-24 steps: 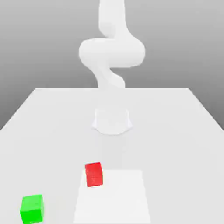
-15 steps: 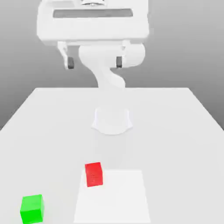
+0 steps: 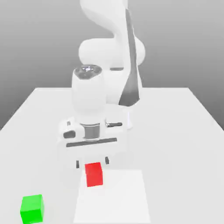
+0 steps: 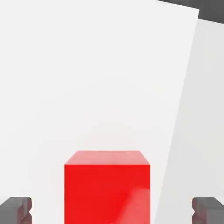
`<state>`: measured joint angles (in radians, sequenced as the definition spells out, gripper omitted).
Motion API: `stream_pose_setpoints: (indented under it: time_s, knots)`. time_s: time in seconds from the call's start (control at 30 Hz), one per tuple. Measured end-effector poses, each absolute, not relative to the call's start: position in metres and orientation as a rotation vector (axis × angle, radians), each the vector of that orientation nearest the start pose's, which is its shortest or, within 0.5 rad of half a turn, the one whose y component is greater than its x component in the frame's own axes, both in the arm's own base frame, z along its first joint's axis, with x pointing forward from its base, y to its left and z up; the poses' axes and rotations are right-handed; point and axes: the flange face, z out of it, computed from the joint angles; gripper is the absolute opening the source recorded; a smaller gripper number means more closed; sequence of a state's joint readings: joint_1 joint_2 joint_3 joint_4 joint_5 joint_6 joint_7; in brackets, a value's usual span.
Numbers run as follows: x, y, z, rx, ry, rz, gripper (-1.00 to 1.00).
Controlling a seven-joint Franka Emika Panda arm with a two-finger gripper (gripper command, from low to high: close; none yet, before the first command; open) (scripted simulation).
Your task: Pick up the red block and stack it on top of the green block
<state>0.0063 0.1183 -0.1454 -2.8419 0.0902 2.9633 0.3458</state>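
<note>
Now, tool [image 3: 92,164] spread wide, low over the bench [image 3: 175,131], holding nothing | red block [image 3: 94,174] on the bench between the two fingertips [image 4: 15,209], apart from both; its lower part cut off in hand view | green block [image 3: 32,208] well apart, toward exterior view's left, lower edge cut off

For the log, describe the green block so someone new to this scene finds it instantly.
Start at the white table with the robot arm at its middle. Follow the near edge toward the exterior view's left, past the gripper hanging open around the red block. The green block sits alone on the table near that corner, untouched, the same size as the red one but bright green.
</note>
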Motion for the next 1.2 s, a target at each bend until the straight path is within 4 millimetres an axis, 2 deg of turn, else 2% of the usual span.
stream_pose_setpoints:
  time_s: [0.07,0.1,0.33,0.67,1.1,1.13,1.2]
  knots:
    - [0.351,-0.058,0.153,-3.014,0.889,-0.004,0.00]
    - [0.350,-0.058,0.147,-3.013,0.891,-0.002,-1.00]
    - [0.350,-0.057,0.145,-3.013,0.891,-0.001,-1.00]
    - [0.353,-0.063,0.207,-3.010,0.905,0.001,-1.00]
    - [0.455,-0.197,0.242,-2.959,1.069,0.007,-1.00]
    - [0.461,-0.205,0.242,-2.954,1.072,0.004,-1.00]
    - [0.466,-0.211,0.224,-2.952,1.073,0.000,-1.00]
